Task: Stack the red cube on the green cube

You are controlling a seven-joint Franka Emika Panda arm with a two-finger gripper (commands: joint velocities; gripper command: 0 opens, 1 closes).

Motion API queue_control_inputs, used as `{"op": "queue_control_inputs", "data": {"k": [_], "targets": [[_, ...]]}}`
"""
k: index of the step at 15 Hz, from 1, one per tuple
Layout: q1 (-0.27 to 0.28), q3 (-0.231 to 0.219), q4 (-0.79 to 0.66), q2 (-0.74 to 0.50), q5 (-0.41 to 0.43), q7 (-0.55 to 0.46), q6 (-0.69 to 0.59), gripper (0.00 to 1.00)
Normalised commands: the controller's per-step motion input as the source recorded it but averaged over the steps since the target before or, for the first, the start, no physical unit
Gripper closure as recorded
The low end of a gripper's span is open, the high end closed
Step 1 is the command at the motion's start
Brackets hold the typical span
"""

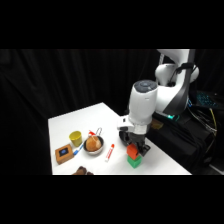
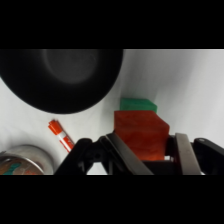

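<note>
No text, label, brand, number or sign can be read on anything on the worktop here.

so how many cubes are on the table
2. The small red-orange cube sits between the claw fingers, on top of the small bright green cube, near the white table front edge. Others could be hidden behind the arm.

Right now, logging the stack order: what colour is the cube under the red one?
Bright green: the green cube sits beneath the red cube, clearest in the side view.
</note>
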Motion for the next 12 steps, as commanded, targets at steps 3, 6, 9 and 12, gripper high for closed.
{"op": "queue_control_inputs", "data": {"k": [3,6,9,12], "targets": [[0.09,-0.064,0.05,0.07,0.059,0.02,0.11,0.74],[0.072,-0.043,0.02,0.04,0.114,-0.02,0.12,0.74],[0.076,-0.028,0.0,0.01,0.126,-0.03,0.11,0.74],[0.086,-0.027,0.0,0.0,0.112,-0.02,0.09,0.23]]}}
